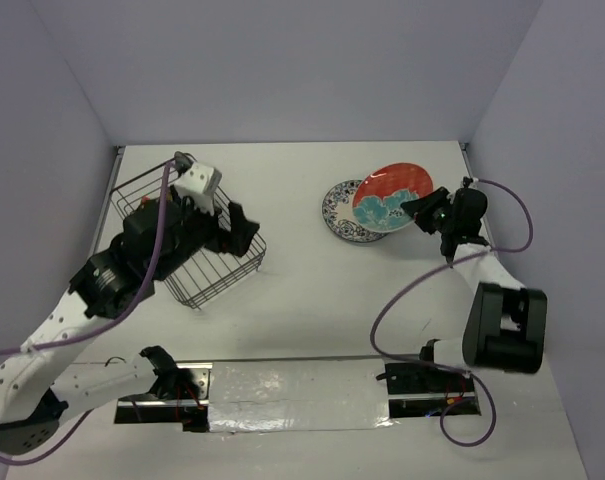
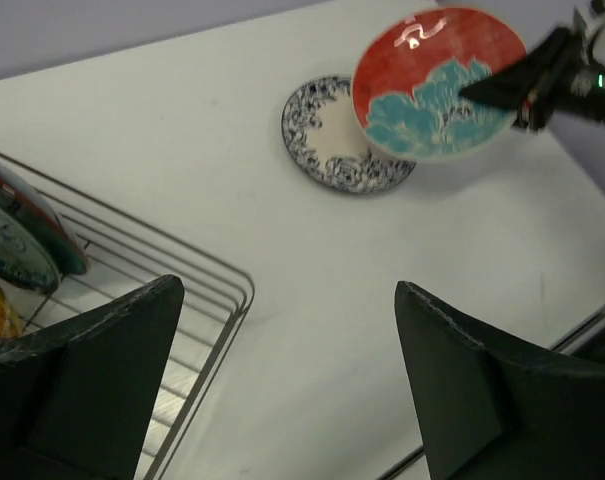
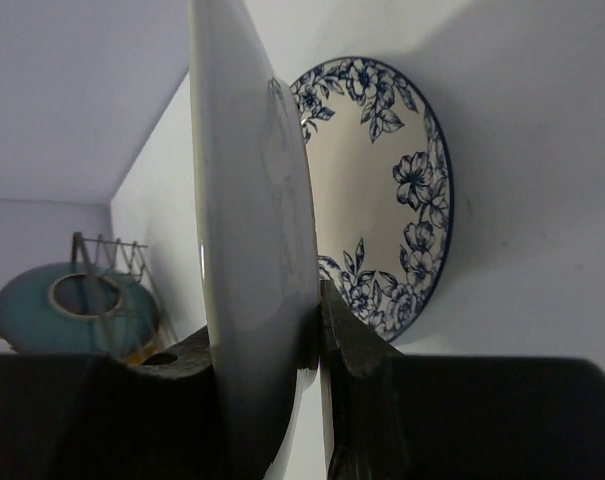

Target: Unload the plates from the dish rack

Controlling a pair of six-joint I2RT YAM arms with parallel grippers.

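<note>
My right gripper [image 1: 418, 210] is shut on the rim of the red plate with a teal flower [image 1: 390, 197], holding it tilted just above the blue-floral white plate [image 1: 340, 215], which lies flat on the table. In the right wrist view the held plate [image 3: 252, 250] shows edge-on between my fingers, with the floral plate [image 3: 382, 190] behind. My left gripper [image 1: 244, 228] is open and empty above the right corner of the dark wire dish rack [image 1: 217, 275]. In the left wrist view the rack's corner [image 2: 197, 300] shows, with teal and orange plates [image 2: 17, 250] standing inside.
A metal strip [image 1: 292, 395] runs along the near table edge between the arm bases. Grey walls close in the back and both sides. The right arm's cable [image 1: 402, 290] loops over the table.
</note>
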